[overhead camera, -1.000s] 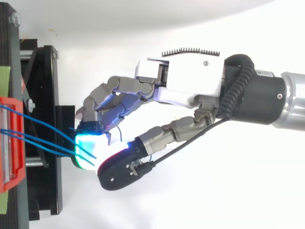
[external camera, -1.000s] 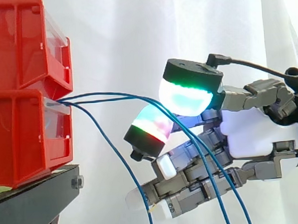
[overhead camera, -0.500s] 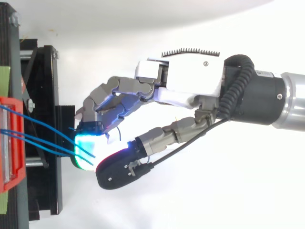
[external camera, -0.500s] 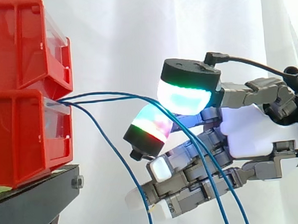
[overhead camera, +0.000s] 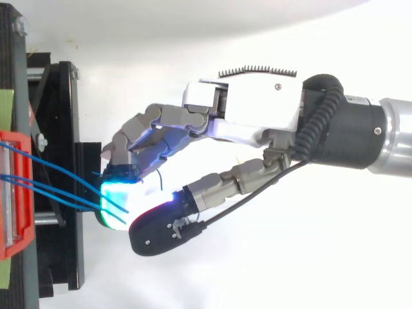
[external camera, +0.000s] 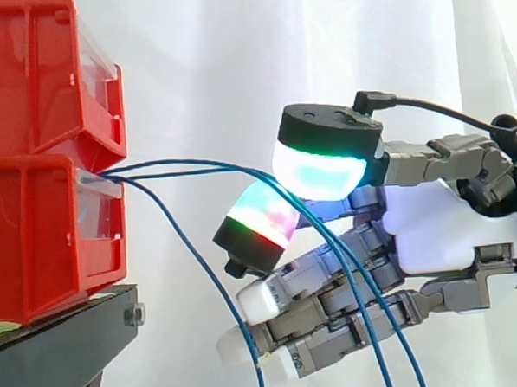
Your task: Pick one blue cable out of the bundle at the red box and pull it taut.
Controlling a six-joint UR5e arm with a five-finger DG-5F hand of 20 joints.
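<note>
Here, the hand [external camera: 434,228] is reaching among blue cables [external camera: 153,169] trailing from the red box [external camera: 44,231]; its grip cannot be told, and two strands risk being pulled together.

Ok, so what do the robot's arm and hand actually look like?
The hand has a white shell over the palm and grey metal jointed fingers. Its thick pads glow cyan, green, magenta and white, some with black backs. Behind it, the arm is a black collar, then silver.
</note>
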